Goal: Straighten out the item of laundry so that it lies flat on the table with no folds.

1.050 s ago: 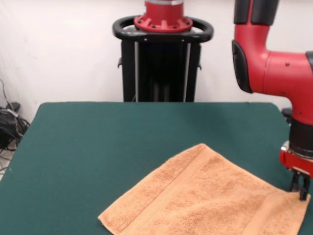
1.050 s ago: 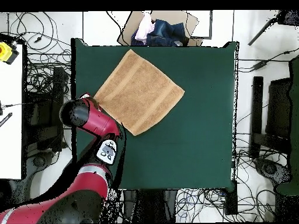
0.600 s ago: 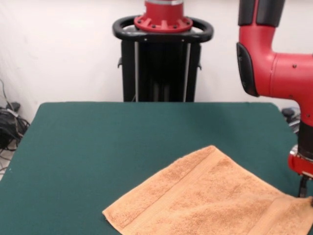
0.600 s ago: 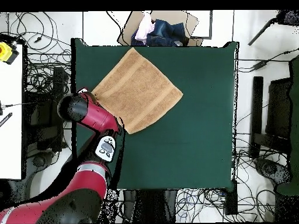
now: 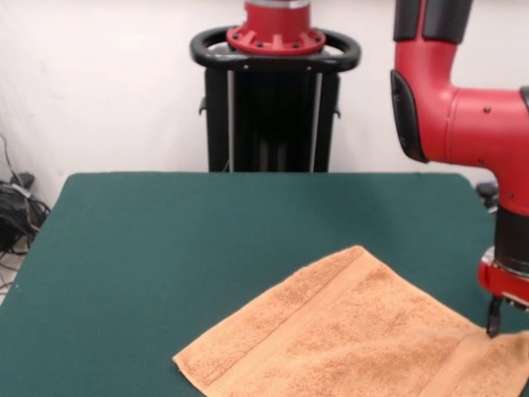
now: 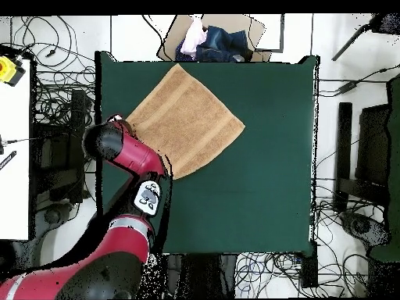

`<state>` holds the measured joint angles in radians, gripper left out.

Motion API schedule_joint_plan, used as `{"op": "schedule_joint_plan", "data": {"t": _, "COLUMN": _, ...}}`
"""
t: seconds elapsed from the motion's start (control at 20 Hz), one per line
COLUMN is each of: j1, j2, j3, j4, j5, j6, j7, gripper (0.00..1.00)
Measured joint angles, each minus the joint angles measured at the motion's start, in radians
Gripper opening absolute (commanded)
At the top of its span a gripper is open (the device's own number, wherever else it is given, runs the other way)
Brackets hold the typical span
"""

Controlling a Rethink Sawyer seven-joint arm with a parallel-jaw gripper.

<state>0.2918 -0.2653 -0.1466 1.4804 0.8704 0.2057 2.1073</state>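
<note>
Across the front view, the towel (image 5: pixel 347 339) lies spread on the dark green bench (image 5: pixel 207 240), turned like a diamond, with 1 corner pointing toward the far side and its near part cut off by the bottom edge. Flat woven bands run near 2 of its ends, and its surface looks mostly smooth, with no clear fold showing. At the right edge the red arm (image 5: pixel 463 116) comes down and ends in the tool (image 5: pixel 494 324), whose dark tip stands at the towel's right corner, touching or just above the cloth. Only a narrow dark tip shows, but the tool is open and not gripping the cloth. Behind the bench stands the black pedestal (image 5: pixel 273 107).

From overhead, the towel (image 6: pixel 187 121) sits in the upper left part of the bench (image 6: pixel 258 195), 1 corner close to the top edge and another near the left edge. The arm (image 6: pixel 125 152) reaches up from the bottom left and covers that left corner, hiding the tool. A cardboard box of clothes (image 6: pixel 211 39) sits just beyond the bench's top edge, and cables (image 6: pixel 55 86) lie on the floor all round.
</note>
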Motion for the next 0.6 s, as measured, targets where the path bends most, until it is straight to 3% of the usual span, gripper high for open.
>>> {"op": "schedule_joint_plan", "data": {"t": 0.6, "j1": -0.036, "j2": -0.064, "j3": -0.002, "j4": 0.003, "j5": -0.009, "j6": 0.052, "j7": 0.000, "gripper": 1.00}}
